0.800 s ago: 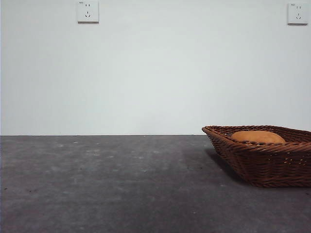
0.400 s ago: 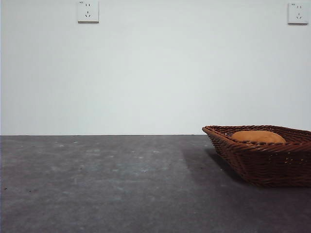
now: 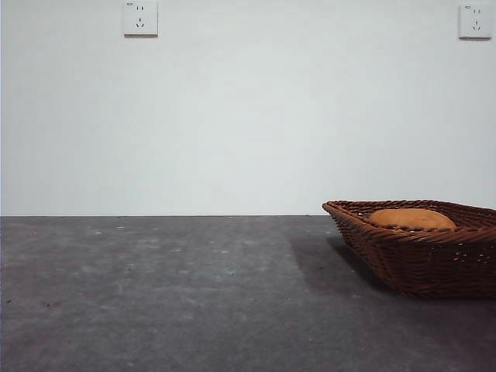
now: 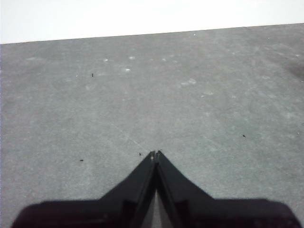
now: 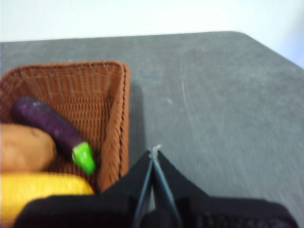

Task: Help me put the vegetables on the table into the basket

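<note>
The brown wicker basket [image 3: 422, 252] stands at the right of the dark grey table [image 3: 170, 294]. An orange-brown potato [image 3: 412, 218] shows above its rim. In the right wrist view the basket [image 5: 111, 102] holds the potato [image 5: 23, 148], a purple eggplant [image 5: 50, 124] with a green tip and a yellow corn cob [image 5: 40, 190]. My right gripper [image 5: 154, 151] is shut and empty, above the table just beside the basket. My left gripper [image 4: 155, 153] is shut and empty over bare table. Neither arm shows in the front view.
A white wall rises behind the table with two sockets, one [image 3: 140, 18] at upper left and another [image 3: 474, 21] at upper right. The table's rounded corner [image 5: 247, 35] lies beyond the basket in the right wrist view.
</note>
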